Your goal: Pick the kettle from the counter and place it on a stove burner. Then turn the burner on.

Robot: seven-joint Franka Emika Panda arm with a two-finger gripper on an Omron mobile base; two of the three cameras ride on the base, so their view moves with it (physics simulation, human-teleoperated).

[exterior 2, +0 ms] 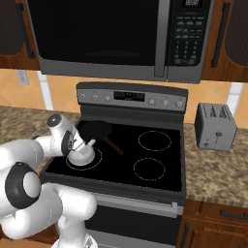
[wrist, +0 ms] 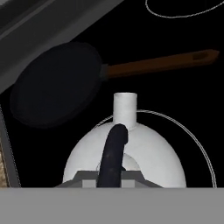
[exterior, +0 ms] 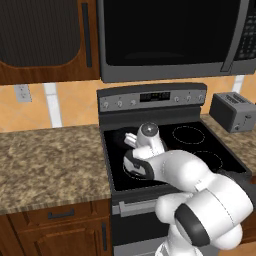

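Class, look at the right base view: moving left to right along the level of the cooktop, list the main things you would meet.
Kettle on the front left stove burner → frying pan → front right burner ring → toaster on the counter.

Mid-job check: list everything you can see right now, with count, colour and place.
kettle: 1, white-grey, on the front left stove burner
frying pan: 1, dark, brown handle, back left of cooktop
burner rings: 3, thin white lines, on the black cooktop
toaster: 1, grey, counter right of stove
microwave: 1, dark, above stove
gripper: 1, shut on the kettle's black handle
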